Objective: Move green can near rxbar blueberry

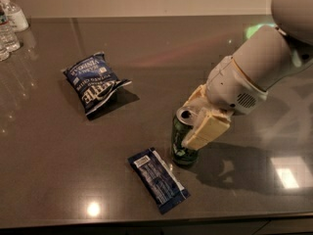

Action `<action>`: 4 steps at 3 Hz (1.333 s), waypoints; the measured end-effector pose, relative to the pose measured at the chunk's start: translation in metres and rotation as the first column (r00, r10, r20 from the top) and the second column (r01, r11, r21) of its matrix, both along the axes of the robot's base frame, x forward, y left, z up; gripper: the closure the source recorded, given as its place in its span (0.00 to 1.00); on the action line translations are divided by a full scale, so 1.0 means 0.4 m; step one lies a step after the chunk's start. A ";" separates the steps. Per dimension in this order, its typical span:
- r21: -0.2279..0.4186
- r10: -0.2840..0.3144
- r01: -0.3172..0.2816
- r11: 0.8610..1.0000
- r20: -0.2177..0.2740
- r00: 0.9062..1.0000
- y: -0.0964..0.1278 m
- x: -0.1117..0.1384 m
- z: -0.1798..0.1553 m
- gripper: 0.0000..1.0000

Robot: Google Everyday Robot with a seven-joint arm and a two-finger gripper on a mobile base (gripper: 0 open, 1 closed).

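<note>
Releasing green can (180, 150) upright, end effector (194, 129) near rxbar blueberry (159, 180) on dark glossy tabletop (54, 170)

We see a bulky, smooth pale-grey cylindrical plastic arm (269, 58) with a thin tan seam at the joint. Next comes a white rounded wrist housing (234, 89) with a small slotted vent. The hand (190, 125) is at its lower-left end, mid-frame, with two flat, blocky cream fingers (208, 129).
</note>
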State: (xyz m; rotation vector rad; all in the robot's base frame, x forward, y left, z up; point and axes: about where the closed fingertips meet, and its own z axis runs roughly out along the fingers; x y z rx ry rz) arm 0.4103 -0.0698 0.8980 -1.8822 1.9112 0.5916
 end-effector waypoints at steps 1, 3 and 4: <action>-0.007 0.007 -0.007 1.000 0.007 1.000 0.003 -0.009 -0.007 0.59; -0.010 0.011 -0.010 1.000 0.014 1.000 0.004 -0.011 -0.008 0.13; -0.006 0.004 -0.004 1.000 0.017 1.000 -0.002 -0.010 -0.008 0.00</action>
